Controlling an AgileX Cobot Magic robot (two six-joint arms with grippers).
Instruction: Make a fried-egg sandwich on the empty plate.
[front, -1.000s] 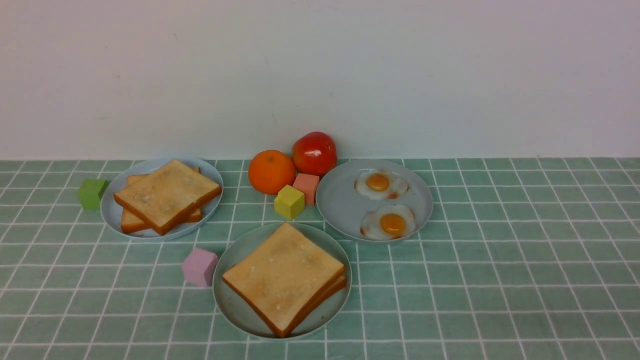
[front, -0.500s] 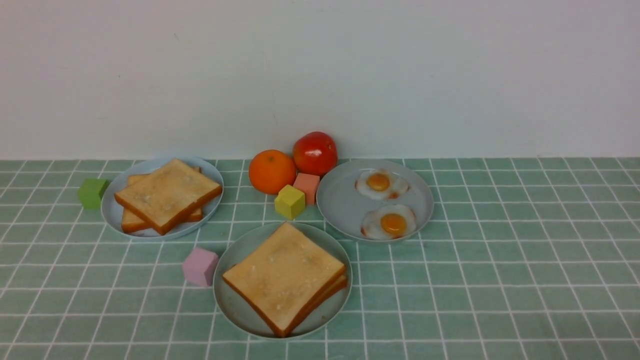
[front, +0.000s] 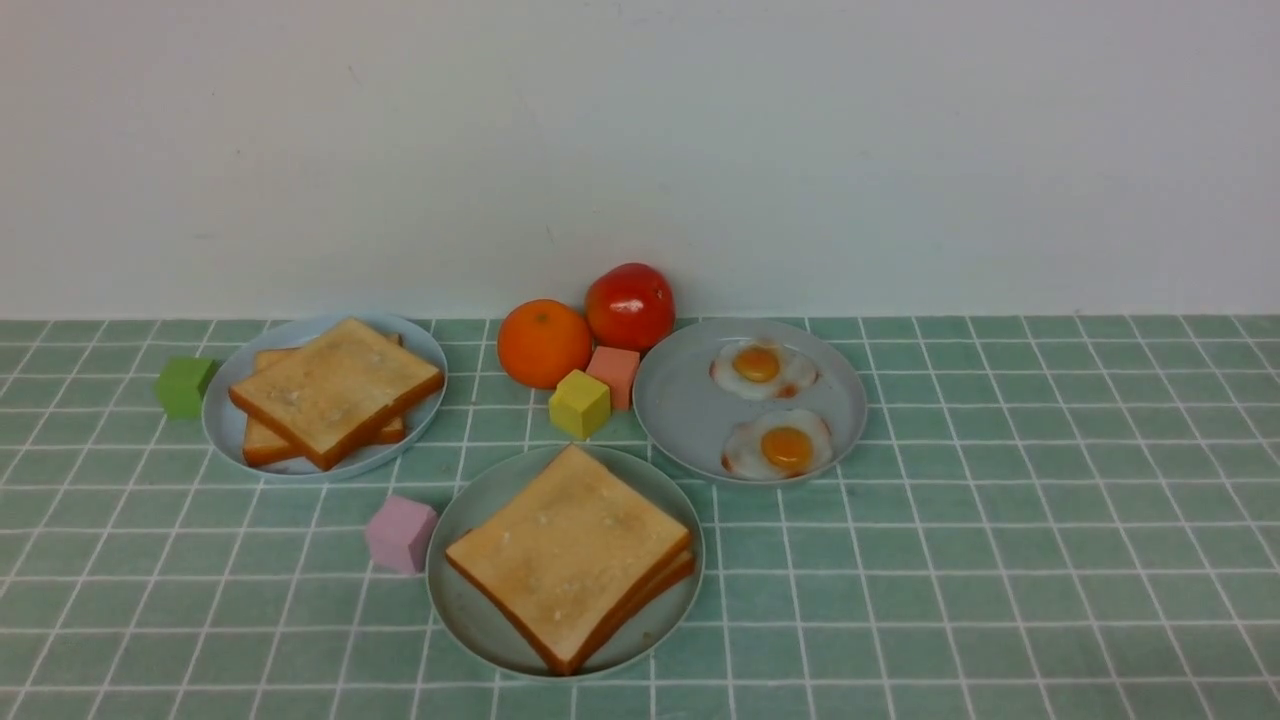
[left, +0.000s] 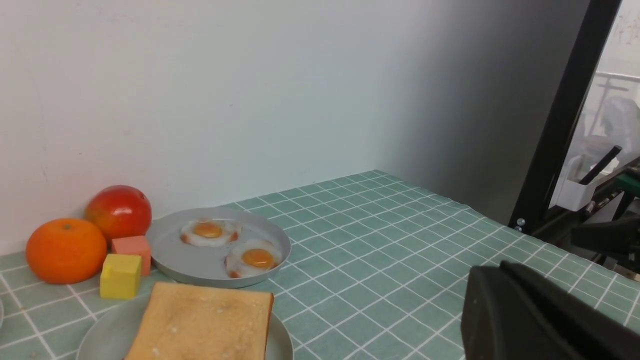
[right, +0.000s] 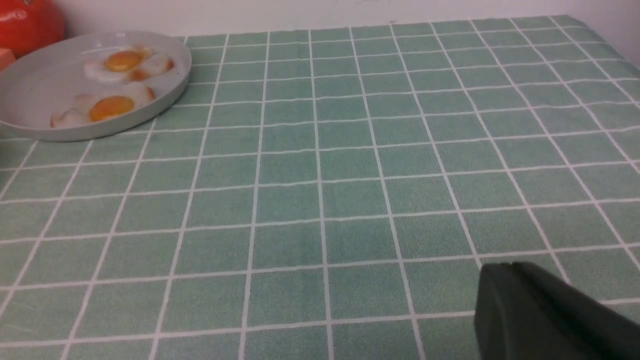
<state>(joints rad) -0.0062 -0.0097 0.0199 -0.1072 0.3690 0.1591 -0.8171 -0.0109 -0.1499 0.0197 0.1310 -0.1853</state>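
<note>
On the plate (front: 470, 615), the sandwich (front: 567, 555) sits corner-forward, diamond-wise; both pincers closed, empty.

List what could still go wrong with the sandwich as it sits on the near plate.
1. The top toast slice sits skewed on the lower slice, so a nudge might slide it off.
2. No egg shows between the slices, so the filling cannot be confirmed; two fried eggs remain on the grey plate.
3. The pink cube sits close beside the mint plate; a low approach could bump it.
</note>
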